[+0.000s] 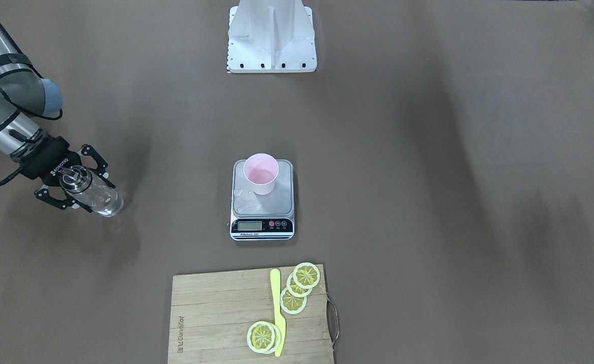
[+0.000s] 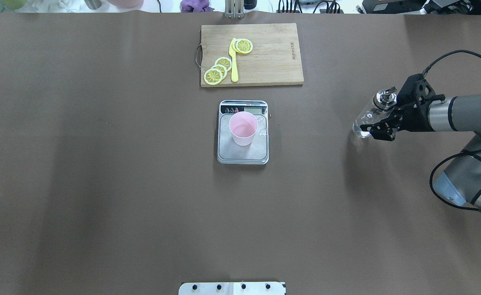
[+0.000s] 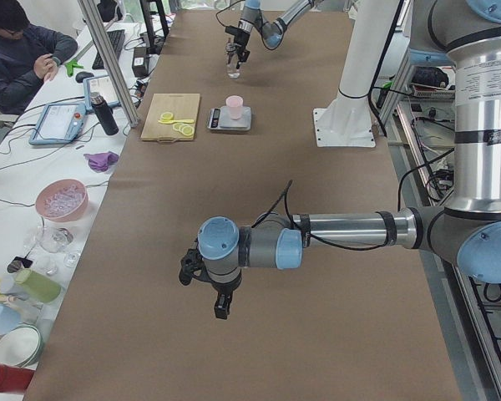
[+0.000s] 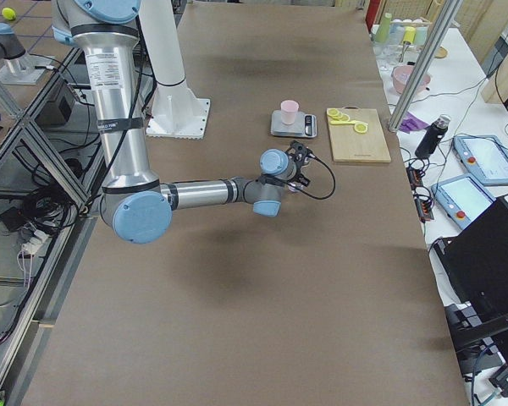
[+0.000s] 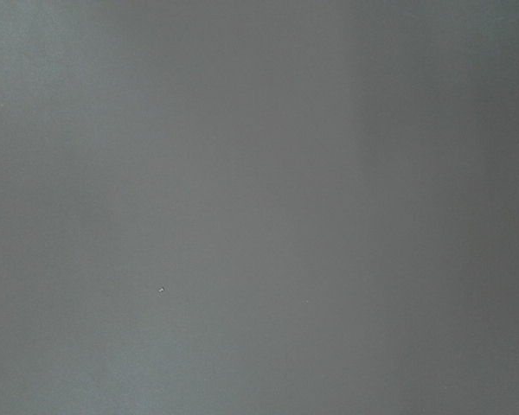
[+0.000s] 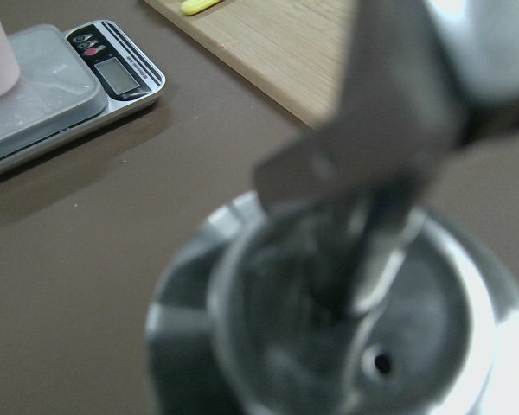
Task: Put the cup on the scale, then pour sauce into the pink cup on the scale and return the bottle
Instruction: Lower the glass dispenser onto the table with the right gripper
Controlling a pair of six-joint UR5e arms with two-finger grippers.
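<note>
The pale pink cup [image 1: 260, 174] stands upright on the scale [image 1: 276, 202] at the table's middle, toward the platform's back. Clear drops lie on the steel platform beside it. Far off to the robot's right, my right gripper [image 1: 87, 189] is shut on the glass bottle [image 1: 94, 194], just below its silver pourer cap. The bottle's base is at the brown table surface, and a little clear sauce [image 1: 108, 207] shows inside. In the right wrist view the blurred cap [image 6: 329, 328] fills the lower middle. My left gripper [image 3: 221, 309] hangs well above bare table; it is open.
A wooden cutting board [image 1: 216, 313] with lemon slices [image 1: 302, 283] and a yellow knife [image 1: 277, 313] lies beyond the scale. The white robot base [image 1: 271, 40] stands on the other side of the scale. A person [image 3: 17, 58] sits at a cluttered side bench.
</note>
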